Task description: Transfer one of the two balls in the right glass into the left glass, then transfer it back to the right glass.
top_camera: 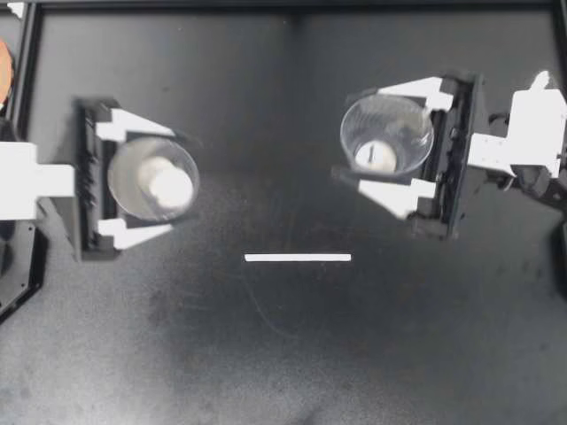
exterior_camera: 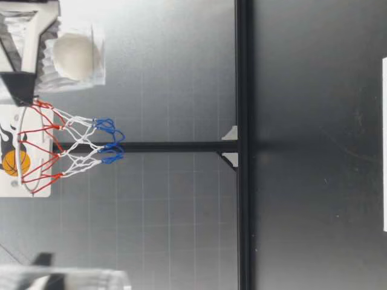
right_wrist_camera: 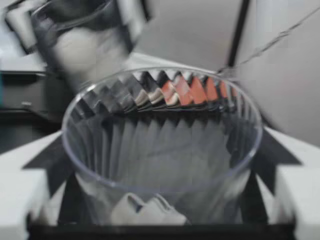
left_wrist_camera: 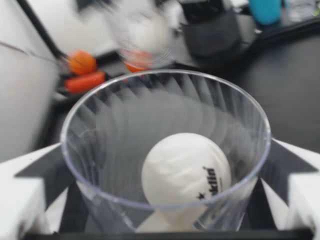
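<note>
My left gripper [top_camera: 161, 180] is clamping the left glass [top_camera: 121, 168], which is carrying two balls [top_camera: 170, 186]. My right gripper [top_camera: 354, 135] is clamping the right glass [top_camera: 406, 119] with the other ball [top_camera: 376, 157], and both glasses are hanging well above the table [top_camera: 266, 354]. The balls are likely light and bouncy and the ribbed glasses thin and slippery, so mid-wall is the holding point; a white strip [top_camera: 298, 258] and a hoop net [exterior_camera: 84, 145] are sitting clear of the pouring path.
</note>
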Tool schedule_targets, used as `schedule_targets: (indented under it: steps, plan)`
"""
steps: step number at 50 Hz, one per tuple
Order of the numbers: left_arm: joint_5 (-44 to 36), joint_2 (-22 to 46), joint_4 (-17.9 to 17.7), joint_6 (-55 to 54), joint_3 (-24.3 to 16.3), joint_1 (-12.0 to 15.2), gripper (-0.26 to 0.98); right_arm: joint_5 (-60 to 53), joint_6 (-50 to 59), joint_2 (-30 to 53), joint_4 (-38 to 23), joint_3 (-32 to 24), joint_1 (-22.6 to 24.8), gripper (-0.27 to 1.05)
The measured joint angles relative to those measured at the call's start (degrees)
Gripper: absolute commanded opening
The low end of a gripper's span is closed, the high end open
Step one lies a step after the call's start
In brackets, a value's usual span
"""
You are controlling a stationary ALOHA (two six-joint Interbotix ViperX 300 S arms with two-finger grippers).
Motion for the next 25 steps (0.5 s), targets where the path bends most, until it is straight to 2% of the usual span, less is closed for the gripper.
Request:
schedule_targets:
  steps: [10,25]
  plan:
    - [2.64,-3.43,-0.18,9.23,-1.93,3.16,0.76,-2.46,9.14,5.54,-2.02,-2.2,2.02,0.72]
    - [2.64,-1.93,0.09,20.74,-5.27,4.83,0.76,-4.39,23.73,15.56,-11.51,-9.23,3.96,0.72]
